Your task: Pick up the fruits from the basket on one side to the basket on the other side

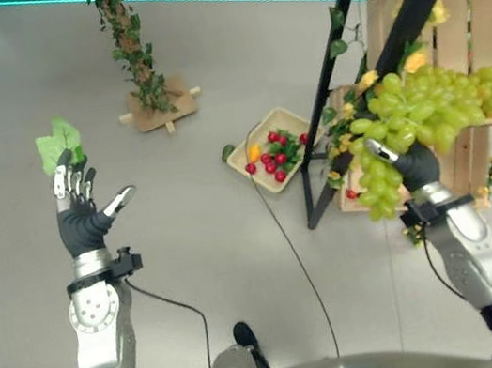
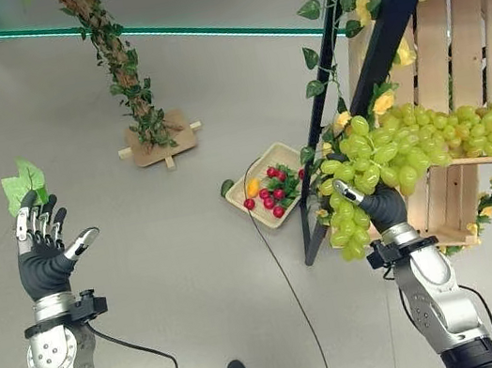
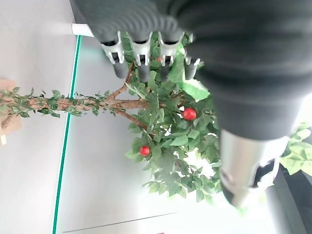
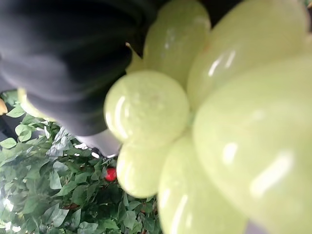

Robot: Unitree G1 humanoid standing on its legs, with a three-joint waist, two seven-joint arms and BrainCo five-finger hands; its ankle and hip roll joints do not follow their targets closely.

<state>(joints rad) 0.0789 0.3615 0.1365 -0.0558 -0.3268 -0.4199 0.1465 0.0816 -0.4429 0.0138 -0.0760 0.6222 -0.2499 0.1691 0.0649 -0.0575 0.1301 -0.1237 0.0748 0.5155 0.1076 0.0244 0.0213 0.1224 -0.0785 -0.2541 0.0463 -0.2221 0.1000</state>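
Wooden crate shelf [image 2: 453, 62]: I am looking at it standing on my robot's right, with a ledge behind the fruit, and a dark slanted frame post [image 2: 368, 67] crossing in front of it.

Green grapes [image 2: 411, 145]: I am seeing a big bunch up at my right hand, long axis running sideways, with a smaller cluster hanging down at its near end.

Tray on the floor [image 1: 270, 148]: I am seeing it lying well apart from both hands, ahead and between them, holding small red fruits and one yellow piece.

Right hand [image 2: 381, 203]: I am watching it at the bunch, touching the grapes; its fingers are buried in the fruit, so I cannot tell whether they are closing.

Left hand [image 2: 41, 253]: I am seeing it raised well away on the far side, fingers spread and upright, a green leaf held between its tips.

Deciding relation: I am judging the right hand far nearer; it is touching the grapes.
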